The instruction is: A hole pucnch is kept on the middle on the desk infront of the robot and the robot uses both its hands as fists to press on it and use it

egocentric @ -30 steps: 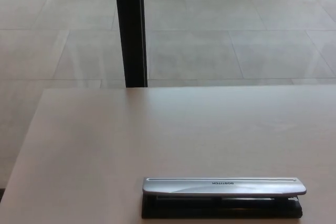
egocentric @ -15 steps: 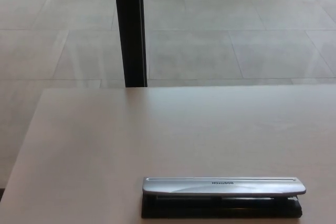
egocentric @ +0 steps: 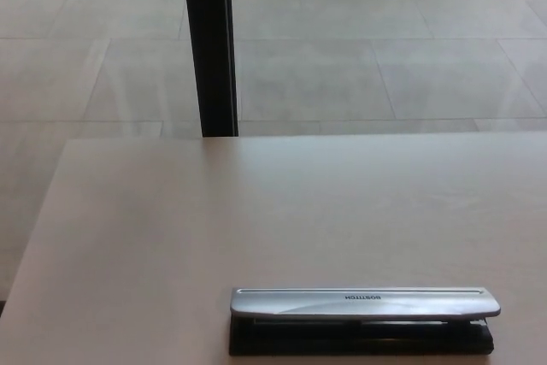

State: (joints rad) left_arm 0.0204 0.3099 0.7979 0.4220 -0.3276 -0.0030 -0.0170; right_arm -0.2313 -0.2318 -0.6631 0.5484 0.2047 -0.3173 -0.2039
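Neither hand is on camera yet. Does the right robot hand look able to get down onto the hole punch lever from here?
Probably yes. The hole punch lies flat near the desk's front edge, silver lever up, with nothing on or beside it. The right robot hand is out of view, so its start position cannot be judged.

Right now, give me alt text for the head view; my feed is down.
A long hole punch with a silver lever and black base lies crosswise near the front edge of a pale desk. Neither robot hand is in view. Behind the desk are a tiled floor and a black post.
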